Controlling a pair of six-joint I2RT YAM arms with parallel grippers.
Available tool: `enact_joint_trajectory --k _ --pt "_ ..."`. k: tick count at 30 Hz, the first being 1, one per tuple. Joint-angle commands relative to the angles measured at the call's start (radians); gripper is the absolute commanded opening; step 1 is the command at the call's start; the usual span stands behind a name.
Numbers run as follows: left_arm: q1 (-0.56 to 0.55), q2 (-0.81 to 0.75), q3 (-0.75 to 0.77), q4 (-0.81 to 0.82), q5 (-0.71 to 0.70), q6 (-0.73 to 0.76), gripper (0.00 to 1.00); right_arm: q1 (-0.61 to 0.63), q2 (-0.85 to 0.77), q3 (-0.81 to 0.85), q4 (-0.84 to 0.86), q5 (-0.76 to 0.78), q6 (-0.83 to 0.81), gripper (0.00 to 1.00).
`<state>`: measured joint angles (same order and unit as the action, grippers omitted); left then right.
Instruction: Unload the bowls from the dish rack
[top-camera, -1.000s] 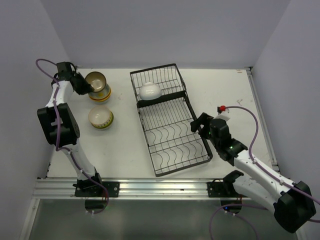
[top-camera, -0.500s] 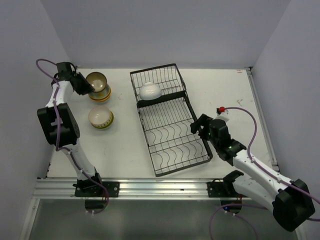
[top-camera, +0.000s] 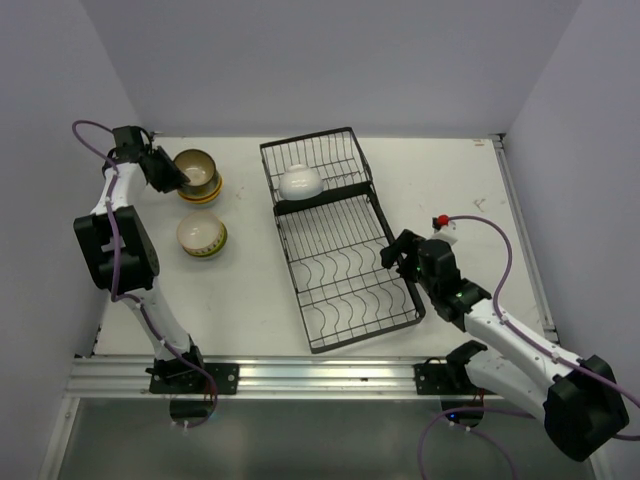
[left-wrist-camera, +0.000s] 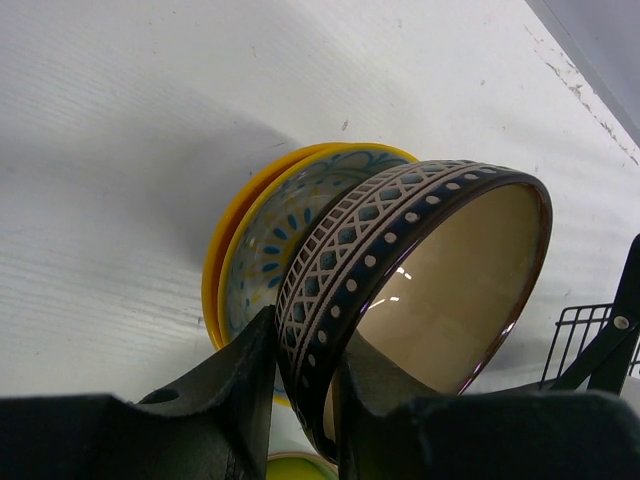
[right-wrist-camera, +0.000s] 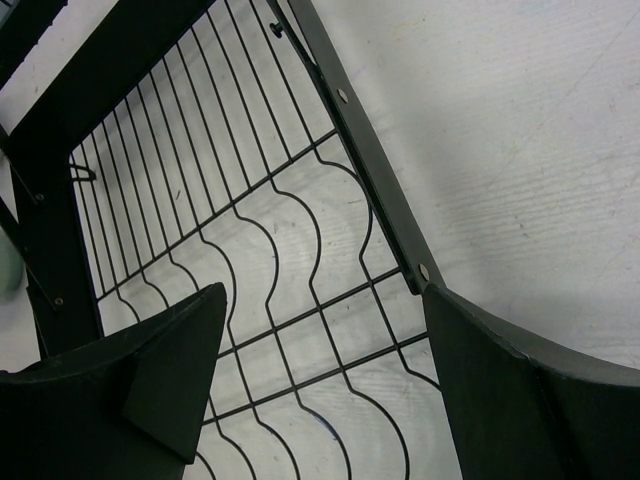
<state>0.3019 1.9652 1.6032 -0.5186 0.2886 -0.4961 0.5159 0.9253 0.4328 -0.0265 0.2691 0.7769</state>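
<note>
My left gripper (top-camera: 166, 173) is shut on the rim of a dark brown patterned bowl (top-camera: 196, 167), which is tilted just above a stack of bowls (top-camera: 203, 189) at the far left. In the left wrist view the fingers (left-wrist-camera: 235, 385) pinch the bowl's wall (left-wrist-camera: 400, 250) over a blue-patterned bowl nested in an orange one (left-wrist-camera: 252, 245). A white bowl (top-camera: 299, 181) lies in the small far section of the black dish rack (top-camera: 345, 262). My right gripper (top-camera: 398, 251) is open and empty over the rack's right rail (right-wrist-camera: 352, 150); its jaws stand wide apart (right-wrist-camera: 320, 340).
A second stack of bowls (top-camera: 202, 236), pale green on the outside, stands nearer on the left. A yellow-green rim (left-wrist-camera: 300, 466) shows at the bottom of the left wrist view. Purple-grey walls close in the table on the left, far and right sides.
The left gripper has kept the brown bowl in about the same place over the stack. The right gripper has stayed about where it was over the rack's right edge.
</note>
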Motion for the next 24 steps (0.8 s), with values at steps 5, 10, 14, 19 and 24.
enact_joint_trajectory --k 5,10,14,19,24 --pt "0.014 -0.032 0.006 0.052 0.055 -0.015 0.31 -0.007 0.015 -0.019 0.053 -0.008 0.005 0.84" --pt "0.014 -0.037 0.006 0.051 0.054 -0.019 0.36 -0.010 0.018 -0.025 0.059 -0.011 0.009 0.84" --pt "0.013 -0.055 -0.006 0.069 0.043 -0.030 0.37 -0.011 0.026 -0.032 0.069 -0.019 0.019 0.84" --pt "0.014 -0.057 0.003 0.068 0.050 -0.039 0.41 -0.014 0.046 -0.035 0.080 -0.030 0.025 0.84" --pt "0.014 -0.078 0.014 0.077 0.035 -0.044 0.43 -0.016 0.052 -0.037 0.088 -0.034 0.028 0.84"
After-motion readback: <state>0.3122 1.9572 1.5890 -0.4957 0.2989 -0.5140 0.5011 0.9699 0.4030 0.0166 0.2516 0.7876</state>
